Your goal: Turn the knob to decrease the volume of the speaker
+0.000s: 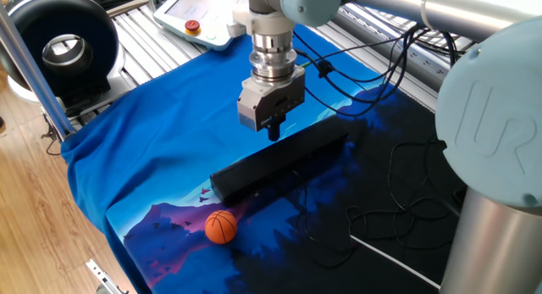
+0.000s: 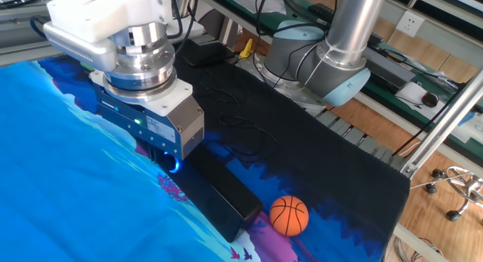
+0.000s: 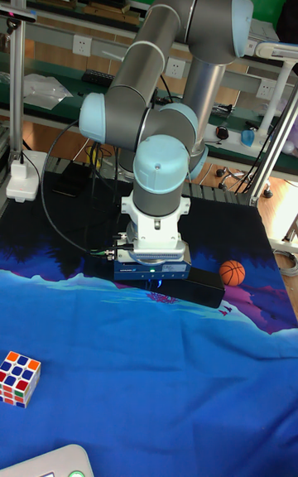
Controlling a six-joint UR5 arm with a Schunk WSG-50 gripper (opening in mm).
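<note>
The speaker (image 1: 279,163) is a long matte-black bar lying diagonally on the blue cloth; it also shows as the speaker (image 2: 219,192) and the speaker (image 3: 203,285). My gripper (image 1: 273,131) points straight down over the bar's far long edge, and its dark fingers are drawn together into one narrow tip at the top face. The knob is hidden under the fingers in every view. In the other fixed view the gripper (image 2: 164,162) body covers the bar's far end, with a blue light glowing beneath it. The tall view shows the gripper (image 3: 154,278) low at the bar's left end.
A small orange ball (image 1: 221,226) lies near the bar's front end. A big black ring-shaped device (image 1: 63,48) stands at the back left, beside a teach pendant (image 1: 199,14). Thin black cables (image 1: 398,201) loop over the dark cloth on the right. A Rubik's cube (image 3: 18,378) sits far off.
</note>
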